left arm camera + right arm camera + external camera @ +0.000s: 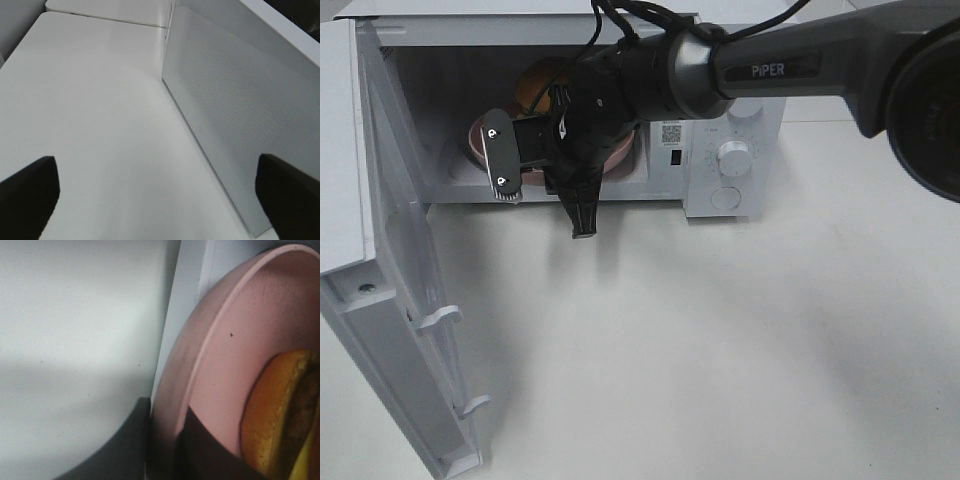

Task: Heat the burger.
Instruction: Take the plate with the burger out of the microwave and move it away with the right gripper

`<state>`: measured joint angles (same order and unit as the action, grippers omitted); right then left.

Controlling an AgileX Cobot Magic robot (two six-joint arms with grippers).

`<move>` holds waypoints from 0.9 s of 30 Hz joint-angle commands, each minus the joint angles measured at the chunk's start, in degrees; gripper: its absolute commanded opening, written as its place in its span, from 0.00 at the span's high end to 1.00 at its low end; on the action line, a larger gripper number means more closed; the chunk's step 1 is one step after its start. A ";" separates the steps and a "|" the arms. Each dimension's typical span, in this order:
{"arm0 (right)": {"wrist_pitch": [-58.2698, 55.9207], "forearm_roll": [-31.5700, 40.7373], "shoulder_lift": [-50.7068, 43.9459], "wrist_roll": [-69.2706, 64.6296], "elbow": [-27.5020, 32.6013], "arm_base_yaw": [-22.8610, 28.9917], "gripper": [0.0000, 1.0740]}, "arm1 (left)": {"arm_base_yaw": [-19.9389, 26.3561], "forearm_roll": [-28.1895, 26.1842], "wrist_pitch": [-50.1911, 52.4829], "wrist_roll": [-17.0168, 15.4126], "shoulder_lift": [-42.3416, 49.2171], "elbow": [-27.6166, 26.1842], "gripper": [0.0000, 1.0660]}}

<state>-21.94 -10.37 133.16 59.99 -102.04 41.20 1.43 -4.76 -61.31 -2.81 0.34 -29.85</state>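
High view: white microwave (pixel 730 150) at the back of the white worktop (pixel 720 330), door (pixel 390 300) swung wide open to the left. Right arm (pixel 760 65) reaches across into the cavity; its gripper (pixel 535 150) sits at the pink plate (pixel 620 152) inside. Burger (pixel 540 85) is on that plate in the cavity, mostly hidden by the arm, only a patch of orange-brown bun showing. Left arm not seen here.

Left wrist view: only this one shows the left gripper (pixel 157 200), jaws wide apart and empty, two dark fingertips (pixel 30 192) at the picture's edges, over bare worktop (pixel 100 110) just beside the open door's dotted panel (pixel 235 115).

Right wrist view: close-up the high view lacks. Right jaws narrow, pinching the plate (pixel 225 365) rim, one dark finger (pixel 205 450) inside the rim, one outside. Burger (pixel 275 415) lies on the plate near the finger: glossy golden-brown bun, dark patty edge, sliver of yellow cheese.
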 commanded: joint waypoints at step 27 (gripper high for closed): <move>23.15 -4.76 -19.82 0.17 32.89 1.15 1.00 | 0.29 0.06 0.06 0.06 0.23 0.17 0.06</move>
<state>-3.67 -14.04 116.48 60.05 -71.62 42.40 1.43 -4.76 -61.31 -2.81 0.34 -29.85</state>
